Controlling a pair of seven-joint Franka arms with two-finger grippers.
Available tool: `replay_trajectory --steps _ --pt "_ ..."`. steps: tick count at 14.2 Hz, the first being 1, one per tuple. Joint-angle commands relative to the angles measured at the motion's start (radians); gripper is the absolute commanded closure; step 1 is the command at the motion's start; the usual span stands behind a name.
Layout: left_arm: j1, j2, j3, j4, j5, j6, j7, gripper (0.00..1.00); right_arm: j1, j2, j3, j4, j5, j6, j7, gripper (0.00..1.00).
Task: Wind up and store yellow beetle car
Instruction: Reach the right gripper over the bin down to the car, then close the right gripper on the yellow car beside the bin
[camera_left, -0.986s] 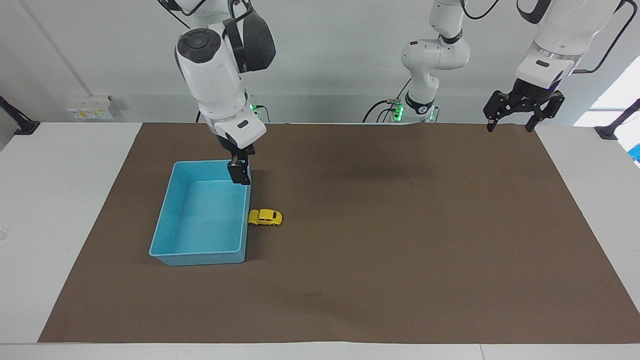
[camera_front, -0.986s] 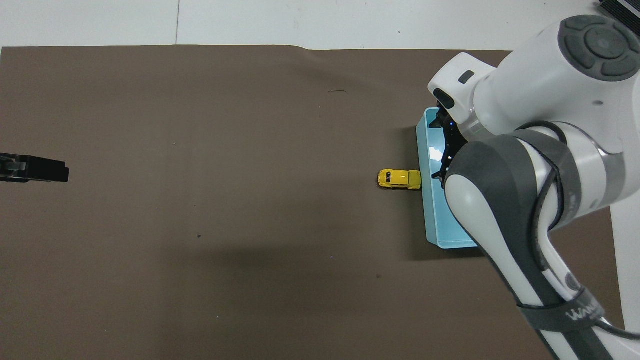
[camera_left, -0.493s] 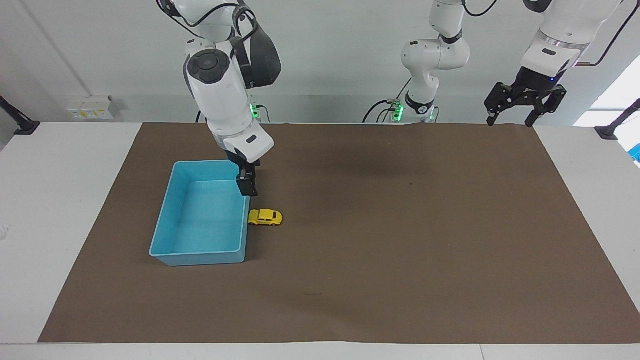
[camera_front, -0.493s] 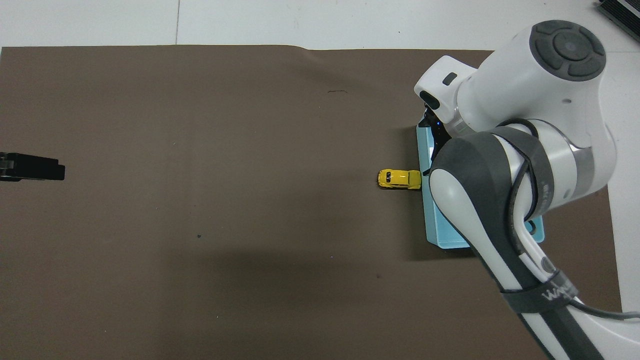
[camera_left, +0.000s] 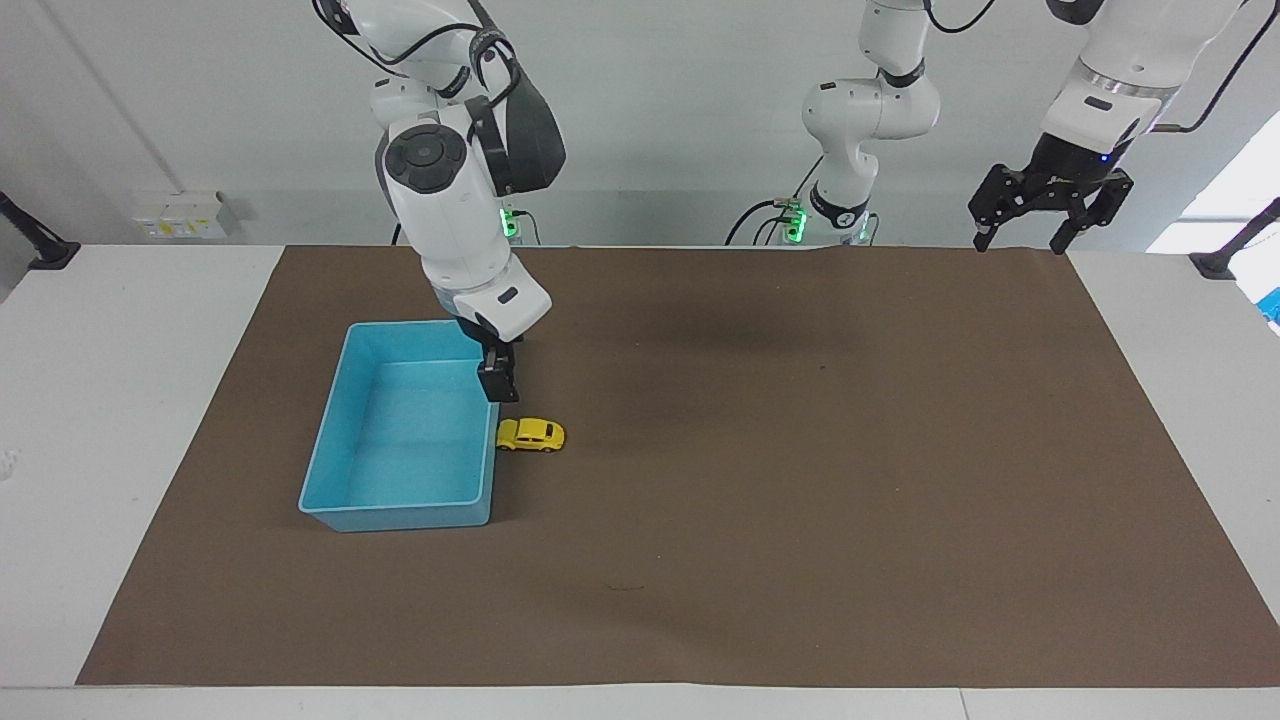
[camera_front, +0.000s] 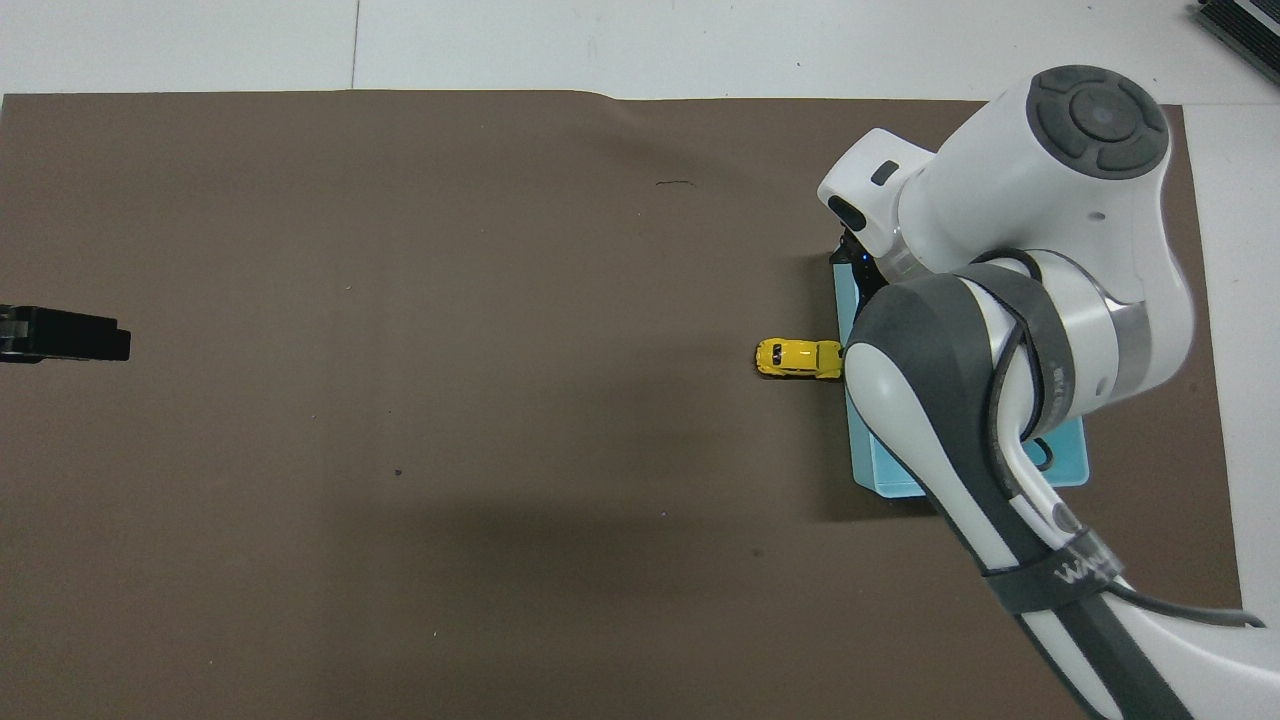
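Yellow beetle car (camera_left: 531, 435) lies ungrasped beside the bin (camera_left: 340, 495) (both arms' jaws open, empty).

Overhead view: right arm (camera_front: 1010, 400) covers most of the blue bin (camera_front: 868, 470), only its rim strip beside the yellow beetle car (camera_front: 798, 358) and a near corner show. Right gripper hidden under the wrist there. Left gripper (camera_front: 70, 335) cut off by the picture edge, just a dark tip visible. Facing view: both arms' upper links cropped at top; car wheels too small to tell.
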Motion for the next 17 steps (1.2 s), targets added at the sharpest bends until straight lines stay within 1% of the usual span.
replay_trajectory --steps 1,2,5,11,13,17 --pt "0.017 -0.007 -0.008 0.009 -0.013 -0.022 0.007 0.00 -0.004 -0.001 0.007 -0.056 -0.006 0.061 -0.027 0.00" --pt "0.017 -0.007 -0.008 0.009 -0.013 -0.022 0.007 0.00 -0.004 -0.002 0.007 -0.078 -0.006 0.081 -0.028 0.00" --pt "0.017 -0.007 -0.008 0.009 -0.013 -0.022 0.007 0.00 -0.004 -0.005 0.007 -0.099 -0.007 0.093 -0.024 0.00" --pt "0.015 -0.007 -0.008 0.009 -0.013 -0.031 0.010 0.00 -0.004 -0.001 0.007 -0.158 -0.013 0.162 -0.021 0.00" --pt "0.015 -0.007 -0.008 0.008 -0.013 -0.035 0.015 0.00 -0.004 0.001 0.007 -0.191 -0.015 0.211 -0.016 0.00" --pt "0.015 0.006 -0.008 0.011 -0.016 -0.043 0.015 0.00 -0.003 0.017 0.007 -0.214 -0.029 0.253 -0.015 0.00"
